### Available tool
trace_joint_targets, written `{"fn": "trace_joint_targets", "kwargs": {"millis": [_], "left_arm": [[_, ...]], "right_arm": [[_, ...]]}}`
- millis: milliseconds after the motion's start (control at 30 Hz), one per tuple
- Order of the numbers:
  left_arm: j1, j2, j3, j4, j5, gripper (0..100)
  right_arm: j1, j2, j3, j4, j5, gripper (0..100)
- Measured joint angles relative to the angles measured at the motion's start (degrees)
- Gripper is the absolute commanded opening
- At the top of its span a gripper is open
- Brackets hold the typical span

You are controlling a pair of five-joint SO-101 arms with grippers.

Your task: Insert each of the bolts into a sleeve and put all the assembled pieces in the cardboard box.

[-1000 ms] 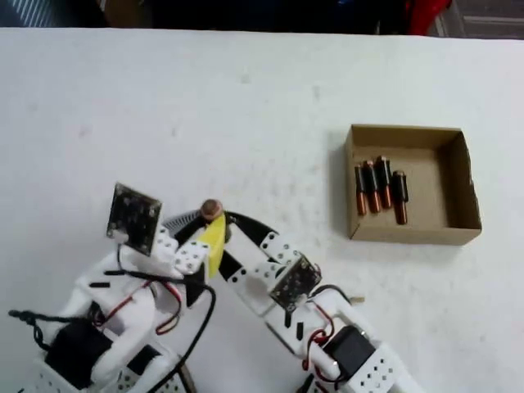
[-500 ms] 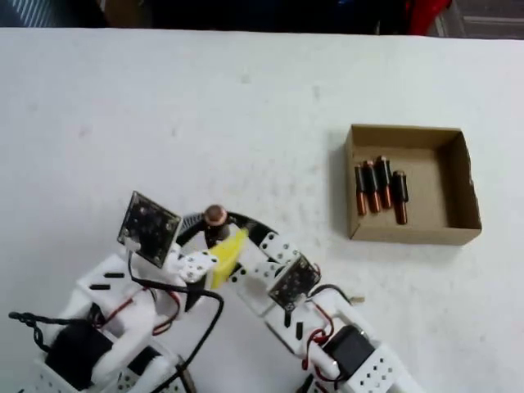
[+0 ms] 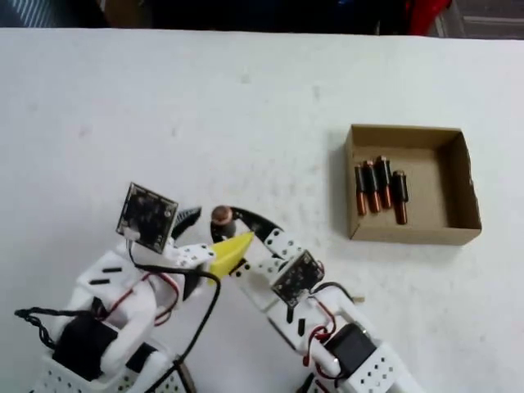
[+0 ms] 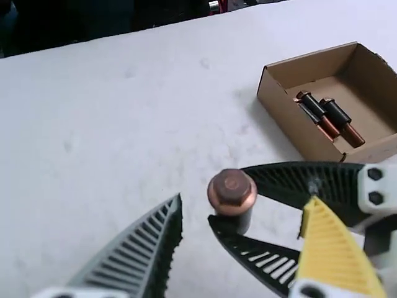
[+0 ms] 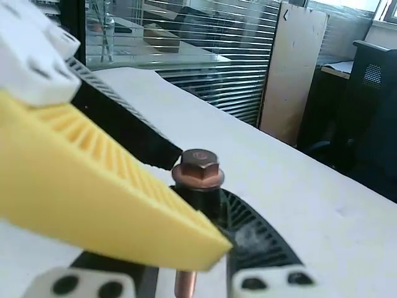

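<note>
Right gripper [image 5: 197, 208] is clamped on the black sleeve [image 5: 197, 197], which stands upright with the copper bolt [image 5: 197, 166] seated in it, head up, shank tip showing below. Left gripper [image 4: 245, 202] has its grey and yellow fingers spread wide on either side of that piece, gripping nothing. Farther off, over on the right arm's side, sits the cardboard box [image 3: 405, 128] with four assembled pieces [image 3: 378, 190] lying flat. I judge the right arm the nearer one, with the carry running that way.

The right tool [image 4: 232, 210] seemingly clamps the bolt [image 4: 231, 188].
</note>
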Motion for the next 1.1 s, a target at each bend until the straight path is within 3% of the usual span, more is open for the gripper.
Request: {"fn": "trace_joint_targets", "kwargs": {"millis": [367,600,800,1100], "left_arm": [[-0.88,0.53,0.0,-9.85,-3.16,31],[-2.29,0.62,-4.84,-10.46,-3.6,31],[-12.48,-0.09,-8.7,-9.41,-3.6,31],[-29.63,-13.27,-6.51,7.03,-3.96,31]], "right_arm": [[-0.35,-0.09,0.0,1.85,0.0,1.7],[2.81,-0.09,0.0,1.85,0.0,1.7],[5.27,-0.09,0.0,4.4,0.0,1.7],[9.67,-0.09,-1.23,8.7,0.0,1.7]]}}
